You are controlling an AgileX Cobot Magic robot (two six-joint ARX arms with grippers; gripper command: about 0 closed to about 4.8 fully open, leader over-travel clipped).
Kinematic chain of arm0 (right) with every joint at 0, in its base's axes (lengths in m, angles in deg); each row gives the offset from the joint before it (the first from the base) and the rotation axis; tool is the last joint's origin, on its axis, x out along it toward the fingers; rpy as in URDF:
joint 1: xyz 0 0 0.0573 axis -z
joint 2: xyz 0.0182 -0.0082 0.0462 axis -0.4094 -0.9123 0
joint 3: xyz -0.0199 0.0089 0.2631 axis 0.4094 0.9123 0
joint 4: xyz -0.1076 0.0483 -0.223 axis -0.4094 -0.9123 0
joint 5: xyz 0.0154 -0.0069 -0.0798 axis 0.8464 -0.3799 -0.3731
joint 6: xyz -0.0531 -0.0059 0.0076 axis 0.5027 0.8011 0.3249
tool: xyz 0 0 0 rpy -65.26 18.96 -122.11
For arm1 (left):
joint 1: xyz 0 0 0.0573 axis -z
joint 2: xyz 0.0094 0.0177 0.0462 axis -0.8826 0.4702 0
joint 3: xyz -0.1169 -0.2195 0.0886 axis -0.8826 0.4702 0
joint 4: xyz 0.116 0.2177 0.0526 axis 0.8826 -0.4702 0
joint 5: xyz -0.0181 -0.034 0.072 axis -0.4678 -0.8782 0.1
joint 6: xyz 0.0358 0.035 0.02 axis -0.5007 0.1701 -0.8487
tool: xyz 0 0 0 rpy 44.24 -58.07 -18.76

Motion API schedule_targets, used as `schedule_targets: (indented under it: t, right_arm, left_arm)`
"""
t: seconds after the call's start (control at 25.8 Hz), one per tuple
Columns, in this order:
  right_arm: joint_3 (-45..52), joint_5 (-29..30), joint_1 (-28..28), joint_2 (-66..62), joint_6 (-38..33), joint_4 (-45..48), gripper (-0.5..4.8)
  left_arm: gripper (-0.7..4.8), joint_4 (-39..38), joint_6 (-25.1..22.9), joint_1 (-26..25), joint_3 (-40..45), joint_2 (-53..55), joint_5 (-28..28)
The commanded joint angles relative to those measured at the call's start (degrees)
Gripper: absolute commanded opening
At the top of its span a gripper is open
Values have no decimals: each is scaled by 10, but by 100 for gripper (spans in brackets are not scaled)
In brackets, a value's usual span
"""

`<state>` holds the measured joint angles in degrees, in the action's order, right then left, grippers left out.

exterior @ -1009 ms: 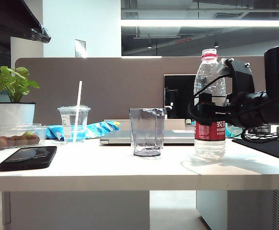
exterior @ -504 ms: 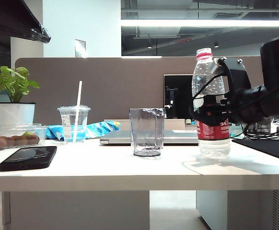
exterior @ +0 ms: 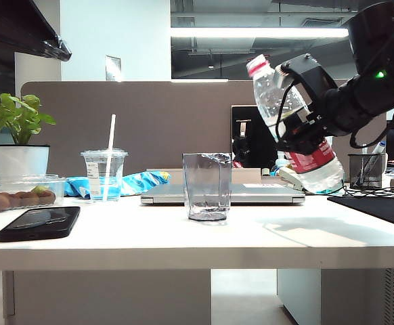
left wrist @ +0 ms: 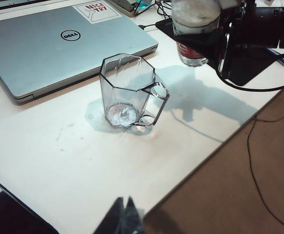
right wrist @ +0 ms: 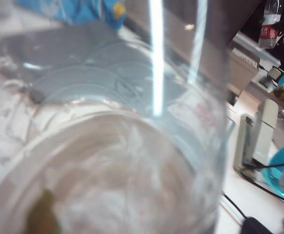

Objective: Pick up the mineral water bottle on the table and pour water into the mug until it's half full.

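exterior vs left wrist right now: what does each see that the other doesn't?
Only the exterior view: the plant, the lidded cup with straw, the phone, and the whole mineral water bottle lifted and tilted toward the mug in the right gripper.

Only the left wrist view: the mug's handle, the sticker on the laptop lid, and the left gripper, hanging apart from the mug over the table edge.

Both: the mug upright, apparently empty, on the table, the laptop behind it, the bottle's lower end.

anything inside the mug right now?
The mug looks empty: only glints on its base, no water level visible. The right hand holds the mineral water bottle tilted, raised off the table, to the mug's right.
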<state>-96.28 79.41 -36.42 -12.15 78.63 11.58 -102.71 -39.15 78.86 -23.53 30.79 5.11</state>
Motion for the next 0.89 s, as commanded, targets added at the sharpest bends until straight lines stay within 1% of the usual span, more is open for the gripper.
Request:
schedule_targets:
  t: [0.04, 0.08, 0.12, 0.35, 0.58, 0.89]
  right_arm:
    - [-42, -52, -8, 10, 94, -39, 242]
    - [-53, -64, -14, 10, 116, -58, 242]
    - [-59, -65, -14, 10, 124, -63, 242]
    - [-75, -100, -28, 10, 226, -92, 242]
    - [-75, -115, -28, 8, 282, -92, 242]
    - [-75, -118, -28, 8, 346, -90, 242]
  left_arm:
    - [-2, 5, -2, 0, -2, -1, 0]
    - [-2, 5, -2, 0, -2, -1, 0]
    - [-2, 5, -2, 0, -2, -1, 0]
    - [-2, 5, -2, 0, -2, -1, 0]
    - [-2, 5, -2, 0, -2, -1, 0]
    - [-2, 5, -2, 0, -2, -1, 0]
